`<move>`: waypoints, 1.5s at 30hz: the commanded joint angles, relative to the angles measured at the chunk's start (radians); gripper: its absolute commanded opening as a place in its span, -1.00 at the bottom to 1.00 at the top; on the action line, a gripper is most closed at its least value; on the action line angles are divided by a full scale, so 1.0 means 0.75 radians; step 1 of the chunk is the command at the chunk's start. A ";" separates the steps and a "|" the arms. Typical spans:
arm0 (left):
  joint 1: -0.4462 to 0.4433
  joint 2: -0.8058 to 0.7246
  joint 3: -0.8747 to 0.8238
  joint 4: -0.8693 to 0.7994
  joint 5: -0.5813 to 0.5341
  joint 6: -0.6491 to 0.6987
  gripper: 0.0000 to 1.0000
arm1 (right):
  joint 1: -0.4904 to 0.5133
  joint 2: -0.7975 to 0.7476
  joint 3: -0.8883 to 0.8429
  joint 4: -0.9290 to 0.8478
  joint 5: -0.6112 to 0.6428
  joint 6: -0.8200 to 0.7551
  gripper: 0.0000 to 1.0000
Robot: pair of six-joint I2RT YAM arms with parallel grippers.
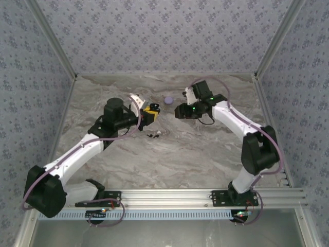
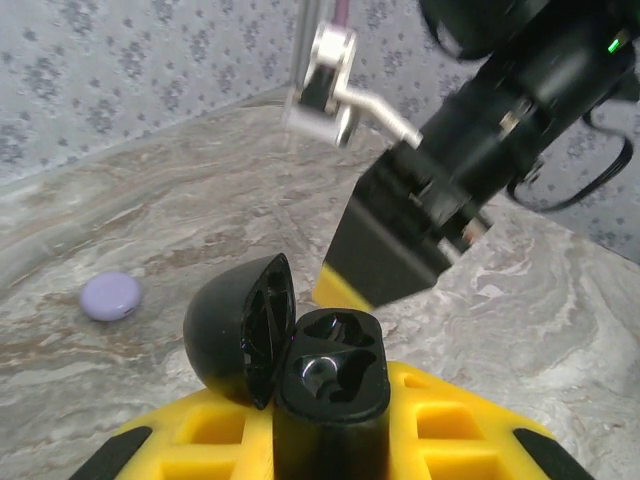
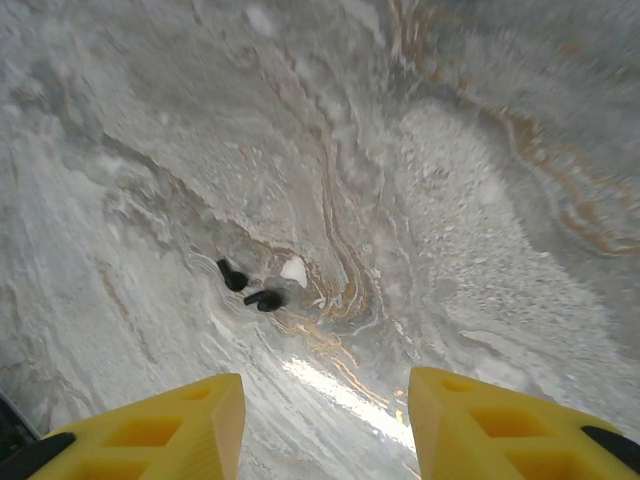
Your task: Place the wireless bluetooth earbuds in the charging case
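The charging case (image 2: 330,372) is black, not lilac. It stands upright between my left gripper's yellow fingers (image 2: 450,430) with its lid (image 2: 238,330) hinged open to the left. Both of its wells look empty. My left gripper (image 1: 150,114) is shut on it above the table's middle. Two small black earbuds (image 3: 232,275) (image 3: 265,299) lie side by side on the marble next to a white scrap (image 3: 294,270). In the top view the earbuds (image 1: 152,136) lie just in front of the left gripper. My right gripper (image 3: 325,430) hovers open behind and to the right of them, holding nothing, and it faces the case (image 1: 180,110).
A small round lilac puck (image 1: 168,100) lies on the marble table (image 1: 205,154) behind the two grippers, also seen left of the case (image 2: 110,296). The right arm's black and yellow finger (image 2: 385,250) hangs close behind the open case. Patterned walls enclose three sides.
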 commanded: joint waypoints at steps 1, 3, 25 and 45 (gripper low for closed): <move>0.004 -0.091 -0.038 -0.057 -0.093 -0.022 -0.56 | 0.054 0.091 0.043 0.032 -0.023 0.050 -0.05; 0.004 -0.129 -0.051 -0.096 -0.120 -0.018 -0.56 | 0.086 0.152 0.064 0.041 -0.021 0.069 -0.06; 0.003 -0.275 -0.131 -0.159 -0.262 -0.038 -0.55 | 0.306 0.510 0.283 -0.006 0.076 0.269 -0.19; 0.003 -0.286 -0.138 -0.169 -0.276 -0.031 -0.55 | 0.370 0.623 0.400 -0.173 0.165 0.209 -0.27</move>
